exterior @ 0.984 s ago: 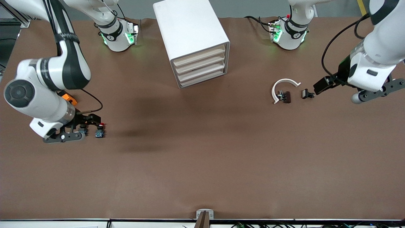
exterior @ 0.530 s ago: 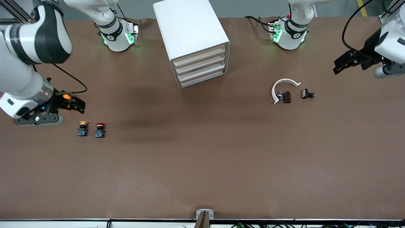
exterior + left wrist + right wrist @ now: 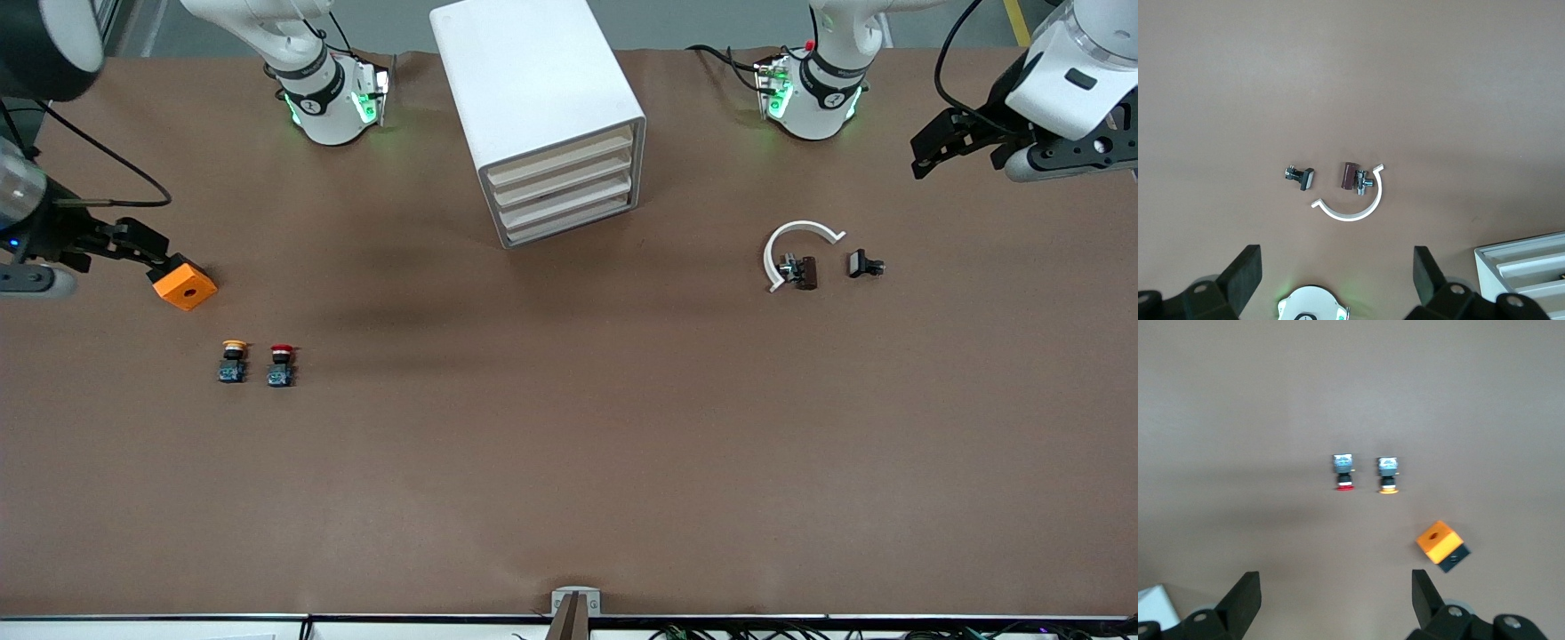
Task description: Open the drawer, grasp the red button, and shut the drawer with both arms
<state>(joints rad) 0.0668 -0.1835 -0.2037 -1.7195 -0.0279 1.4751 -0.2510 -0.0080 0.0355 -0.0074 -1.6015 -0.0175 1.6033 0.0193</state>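
Observation:
The white cabinet (image 3: pixel 533 80) stands near the robots' bases, its four cream-fronted drawers (image 3: pixel 564 191) all shut. The red-capped button (image 3: pixel 281 364) stands on the table toward the right arm's end, beside the yellow-capped button (image 3: pixel 233 363). Both show in the right wrist view, the red button (image 3: pixel 1343 472) and the yellow one (image 3: pixel 1388 473). My right gripper (image 3: pixel 153 246) is open and empty in the air beside the orange cube (image 3: pixel 184 285); its jaws stand wide apart (image 3: pixel 1335 587). My left gripper (image 3: pixel 929 151) is open and empty, high over the left arm's end of the table (image 3: pixel 1338 257).
A white curved piece (image 3: pixel 796 244), a small brown part (image 3: pixel 805 272) and a black clip (image 3: pixel 864 264) lie toward the left arm's end. The left wrist view shows them (image 3: pixel 1358 210), and a corner of the cabinet (image 3: pixel 1525 267).
My right gripper has risen and drawn away from the two buttons toward the table's end, uncovering the orange cube. My left gripper has lifted away from the black clip toward its base.

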